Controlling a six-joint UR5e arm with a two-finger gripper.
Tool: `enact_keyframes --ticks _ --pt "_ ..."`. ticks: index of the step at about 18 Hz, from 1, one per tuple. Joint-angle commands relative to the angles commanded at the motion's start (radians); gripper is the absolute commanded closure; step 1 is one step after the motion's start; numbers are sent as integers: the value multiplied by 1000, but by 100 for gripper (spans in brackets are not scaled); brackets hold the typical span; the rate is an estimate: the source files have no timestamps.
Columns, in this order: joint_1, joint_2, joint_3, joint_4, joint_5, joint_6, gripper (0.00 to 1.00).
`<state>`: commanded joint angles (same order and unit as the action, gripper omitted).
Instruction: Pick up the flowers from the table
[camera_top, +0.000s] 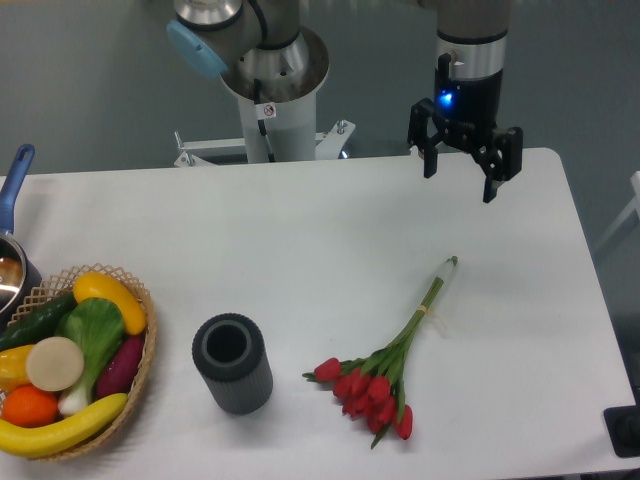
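The flowers (385, 365) lie flat on the white table (330, 230), at the front right. Their red tulip buds point to the front and the thin green stems run up and to the right, ending near the table's middle right. My gripper (460, 184) hangs in the air over the table's back right part, well behind and above the stem tips. Its two black fingers are spread apart and nothing is between them.
A dark grey ribbed cylinder (232, 363) stands upright left of the flowers. A wicker basket (120, 400) of fruit and vegetables sits at the front left corner. A pot with a blue handle (12, 190) is at the left edge. The arm's base (272, 90) stands behind the table.
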<state>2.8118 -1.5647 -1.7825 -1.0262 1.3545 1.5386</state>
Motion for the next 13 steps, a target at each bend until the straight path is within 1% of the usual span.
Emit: enact_keyframes --ticks 7,10,13 --pt "-5 -2 -8 2 -9 -6 0" --pt "-6 -3 -32 5 -32 -9 0" --pt "-12 -12 -58 41 -41 -41 0"
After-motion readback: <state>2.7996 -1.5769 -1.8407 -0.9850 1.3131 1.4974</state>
